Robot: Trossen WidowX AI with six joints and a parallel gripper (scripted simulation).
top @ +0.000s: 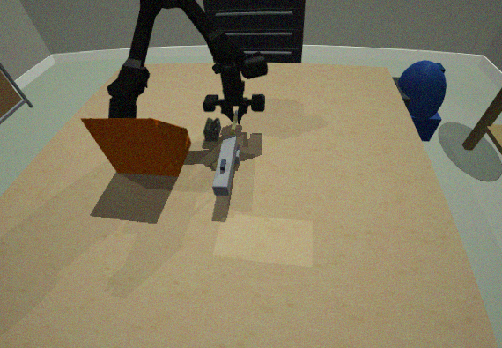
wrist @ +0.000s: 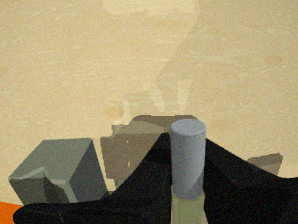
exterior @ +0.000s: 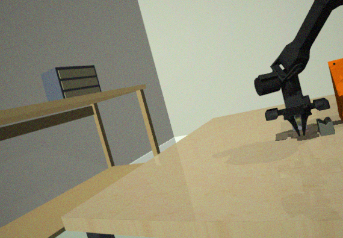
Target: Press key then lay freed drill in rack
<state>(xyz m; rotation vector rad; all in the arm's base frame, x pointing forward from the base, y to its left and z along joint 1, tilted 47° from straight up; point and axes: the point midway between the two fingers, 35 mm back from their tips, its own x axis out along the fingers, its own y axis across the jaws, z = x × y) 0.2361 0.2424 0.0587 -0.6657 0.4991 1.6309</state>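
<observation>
On the bench [top: 352, 191] [exterior: 192, 185], the grey rectangular bar lay [top: 223, 168] just in front of the hand [top: 235, 120] [exterior: 301, 134] [wrist: 177, 139], which was clamped on the drill [top: 234, 122] [exterior: 298, 122] [wrist: 188, 160]. Carrying it level and slowly to the notched grey block [top: 212, 129] [exterior: 325, 127] [wrist: 60, 165], probably the rack, seemed wisest before lowering.

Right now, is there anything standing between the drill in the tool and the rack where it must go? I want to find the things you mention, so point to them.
Apart from the tool's [top: 235, 122] [exterior: 301, 135] [wrist: 188, 142] own finger, nothing visible stands between the drill [top: 233, 126] [exterior: 298, 119] [wrist: 188, 162] and the grey notched block [top: 211, 130] [exterior: 326, 128] [wrist: 62, 160], apparently the rack. The orange panel [top: 145, 147] [exterior: 337, 81] is beyond.
</observation>
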